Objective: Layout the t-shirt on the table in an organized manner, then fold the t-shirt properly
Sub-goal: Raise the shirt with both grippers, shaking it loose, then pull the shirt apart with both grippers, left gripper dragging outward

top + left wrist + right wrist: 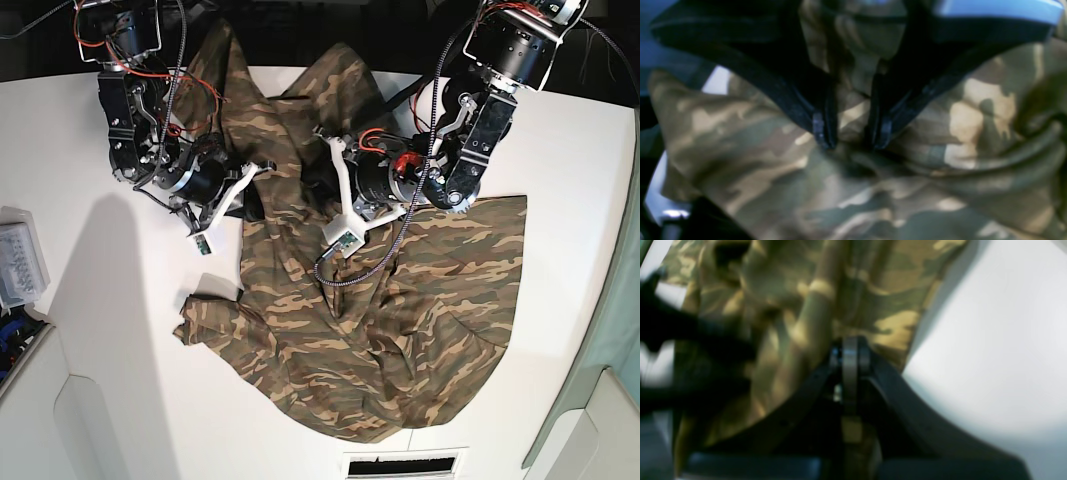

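Note:
The camouflage t-shirt lies crumpled over the middle of the white table, bunched and raised toward the back where both arms meet it. In the left wrist view my left gripper has a thick fold of the t-shirt packed between its dark fingers. It sits near the shirt's upper middle. My right gripper has its fingers pressed together on the edge of the t-shirt, with bare table beside it. In the base view it is at the shirt's upper left.
A clear plastic box sits at the table's left edge, with blue items below it. A vent slot lies at the front edge. The other arm shows as a dark blur in the right wrist view.

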Controlling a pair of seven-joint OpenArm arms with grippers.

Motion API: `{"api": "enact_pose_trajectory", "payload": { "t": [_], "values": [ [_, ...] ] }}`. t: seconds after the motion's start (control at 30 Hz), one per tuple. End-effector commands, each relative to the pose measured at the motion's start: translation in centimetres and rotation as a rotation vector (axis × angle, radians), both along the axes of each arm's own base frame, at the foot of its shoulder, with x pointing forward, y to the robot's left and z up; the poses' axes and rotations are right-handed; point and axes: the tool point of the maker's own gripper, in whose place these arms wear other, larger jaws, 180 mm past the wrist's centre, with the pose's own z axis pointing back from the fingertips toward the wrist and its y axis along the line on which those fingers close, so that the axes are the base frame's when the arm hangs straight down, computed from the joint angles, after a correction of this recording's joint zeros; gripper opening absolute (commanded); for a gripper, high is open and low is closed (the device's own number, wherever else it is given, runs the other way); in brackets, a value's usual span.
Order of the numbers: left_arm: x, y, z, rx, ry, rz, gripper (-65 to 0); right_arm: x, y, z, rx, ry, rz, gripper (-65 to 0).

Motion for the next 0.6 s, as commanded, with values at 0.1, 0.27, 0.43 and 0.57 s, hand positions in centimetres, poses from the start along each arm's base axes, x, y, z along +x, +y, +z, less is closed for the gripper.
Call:
{"api": "enact_pose_trajectory", "payload": {
  "t": [0.1, 0.27, 0.43, 0.57],
  "values": [
    [3.1, 5.0, 0.1, 0.173, -0.098, 0.067, -44.2, -4.3, 3.0, 0.5, 0.02, 0.003, 0.102, -65.0],
    [5.2, 7.6, 1.2, 0.239, -0.149, 0.083, -44.2, -5.6, 5.5, 2.3, 0.061, -0.04, 0.154, -65.0],
    [5.7, 9.7, 1.5, 0.281, -0.16, 0.088, -44.2, -0.9, 5.3, 6.9, 0.092, -0.19, 0.078, -65.0],
    [5.6, 10.1, 1.4, 0.29, -0.154, 0.088, -44.2, 4.1, 3.8, 10.1, 0.078, -0.297, 0.002, -65.0]
  ]
}}
